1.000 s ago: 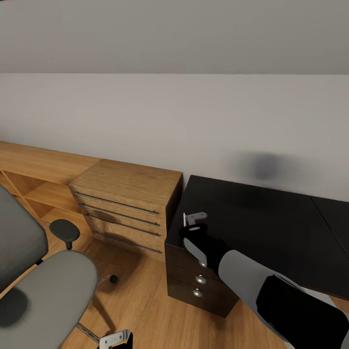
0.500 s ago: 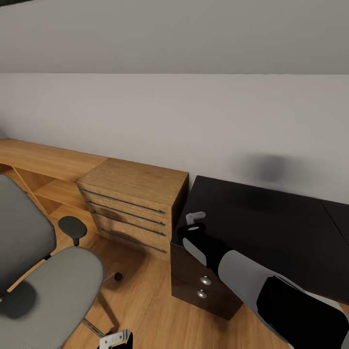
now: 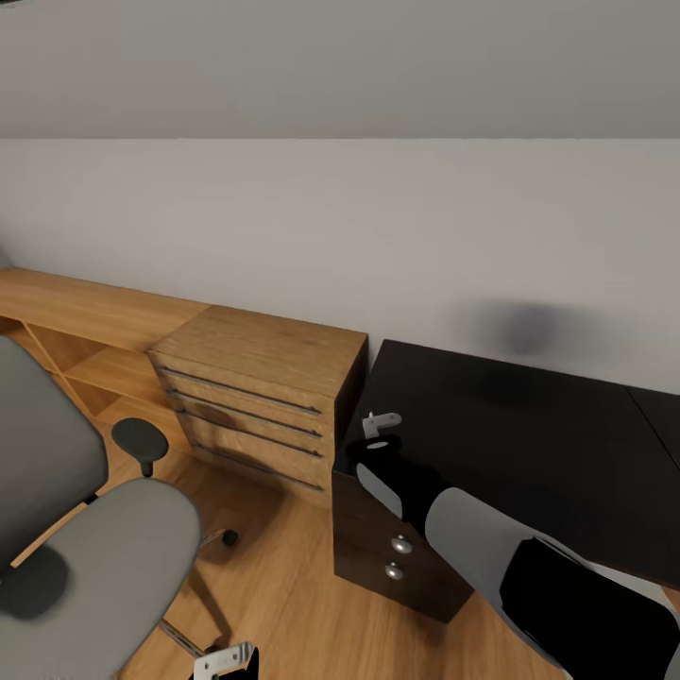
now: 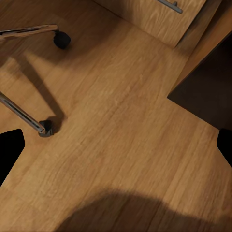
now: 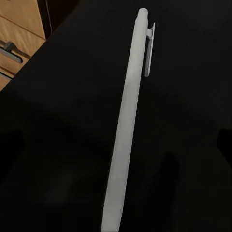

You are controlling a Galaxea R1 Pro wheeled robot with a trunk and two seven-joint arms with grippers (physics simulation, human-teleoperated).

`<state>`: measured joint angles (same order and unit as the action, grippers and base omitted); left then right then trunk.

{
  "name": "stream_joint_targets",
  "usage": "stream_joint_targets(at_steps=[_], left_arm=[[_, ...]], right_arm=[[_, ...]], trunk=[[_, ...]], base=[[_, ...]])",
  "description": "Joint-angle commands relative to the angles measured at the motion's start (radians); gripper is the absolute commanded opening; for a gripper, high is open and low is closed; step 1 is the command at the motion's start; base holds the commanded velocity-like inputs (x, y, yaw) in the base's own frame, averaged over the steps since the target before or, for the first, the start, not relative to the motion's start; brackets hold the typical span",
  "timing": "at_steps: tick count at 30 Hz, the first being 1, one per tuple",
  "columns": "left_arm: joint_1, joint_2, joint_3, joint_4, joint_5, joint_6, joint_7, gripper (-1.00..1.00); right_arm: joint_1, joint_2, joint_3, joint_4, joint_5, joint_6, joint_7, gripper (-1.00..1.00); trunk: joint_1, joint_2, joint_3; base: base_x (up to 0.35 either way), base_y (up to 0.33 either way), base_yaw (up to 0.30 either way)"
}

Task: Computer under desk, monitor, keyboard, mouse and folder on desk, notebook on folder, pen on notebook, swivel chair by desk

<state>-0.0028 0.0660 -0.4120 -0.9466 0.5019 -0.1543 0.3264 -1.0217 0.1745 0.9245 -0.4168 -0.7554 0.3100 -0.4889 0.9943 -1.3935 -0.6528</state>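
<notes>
My right gripper [image 3: 380, 427] hangs over the left end of the glossy black desk [image 3: 529, 434], open over the pen [image 5: 128, 121]. The pen is a thin white stick with a clip, pointing out along the fingers over the dark top. The swivel chair [image 3: 94, 557], grey with a dark armrest [image 3: 140, 437], stands on the floor at the left. My left gripper [image 3: 227, 658] is low beside the chair and open, its black fingertips [image 4: 9, 152] wide apart over bare planks. The computer, monitor, keyboard, mouse, folder and notebook are out of view.
A light-wood dresser [image 3: 255, 397] and a low shelf [image 3: 66, 321] line the grey wall left of the desk. The desk's black drawer unit [image 3: 392, 552] sits under its left end. The chair's chrome leg [image 4: 21, 113] and a caster [image 4: 62, 38] are close to my left gripper.
The head view has swung slightly left, so chair, dresser and desk sit a little further right in the picture. Both arms keep their pose, and the last half second is nearly still.
</notes>
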Motion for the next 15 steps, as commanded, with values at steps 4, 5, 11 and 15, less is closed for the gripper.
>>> stream_joint_targets(at_steps=[4, 5, 11, 15], left_arm=[[0.000, 0.001, -0.005, -0.001, 0.010, -0.005, 0.006, 1.00], [0.000, 0.001, -0.005, -0.001, 0.010, -0.005, 0.006, 1.00], [0.000, 0.001, -0.005, -0.001, 0.010, -0.006, 0.006, 1.00], [-0.001, 0.001, -0.005, -0.001, 0.010, -0.006, 0.006, 1.00]], right_arm=[[-0.001, 0.000, 0.007, 0.001, -0.005, 0.004, -0.007, 1.00], [-0.001, 0.000, 0.007, 0.001, -0.005, 0.004, -0.007, 1.00], [-0.001, 0.000, 0.007, 0.002, -0.005, 0.005, -0.007, 1.00], [-0.001, 0.000, 0.007, 0.003, -0.004, 0.004, -0.008, 1.00]], trunk=[[0.008, -0.015, -0.007], [0.012, -0.022, -0.010], [0.019, -0.036, -0.016], [0.027, -0.050, -0.023]], base=[[0.000, 0.000, 0.000], [0.000, 0.000, 0.000], [0.000, 0.000, 0.000], [0.000, 0.000, 0.000]])
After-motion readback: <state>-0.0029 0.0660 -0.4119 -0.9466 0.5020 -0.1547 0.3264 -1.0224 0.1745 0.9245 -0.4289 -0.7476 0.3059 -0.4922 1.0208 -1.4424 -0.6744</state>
